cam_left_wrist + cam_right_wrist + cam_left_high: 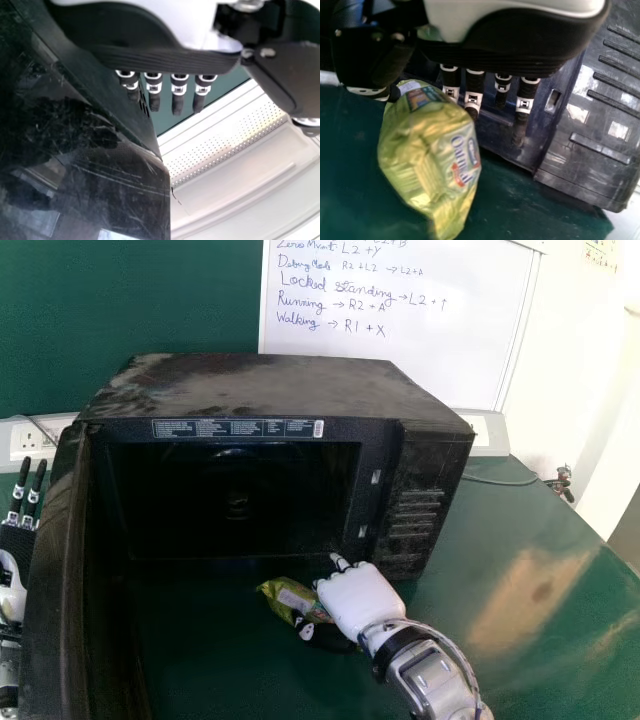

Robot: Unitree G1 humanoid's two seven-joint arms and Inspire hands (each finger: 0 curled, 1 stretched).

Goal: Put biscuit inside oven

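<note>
Lying at the left side of the right robot hand [362,600], the biscuit packet [427,155] was the nearer thing to it, touching its thumb [370,91]. The long axis of the packet pointed away from the palm, toward the left and somewhat toward the oven [280,380]. The opening [230,500] was ahead and to the left of this same robot hand, so I judged that the next move must go forward and left, with a little lift over the lower edge.

The right robot hand was narrow: the packet sat between the thumb and rather straight fingers [524,105], and I took this as a light pinch. How firm it was, I could not tell. I was also not sure whether the packet touched the bench [520,640]. The soft wrapper could slip or catch on the front edge.

The left robot hand [10,585], with straight fingers and no object in it, was farther from the packet, beyond the open door [60,570].
</note>
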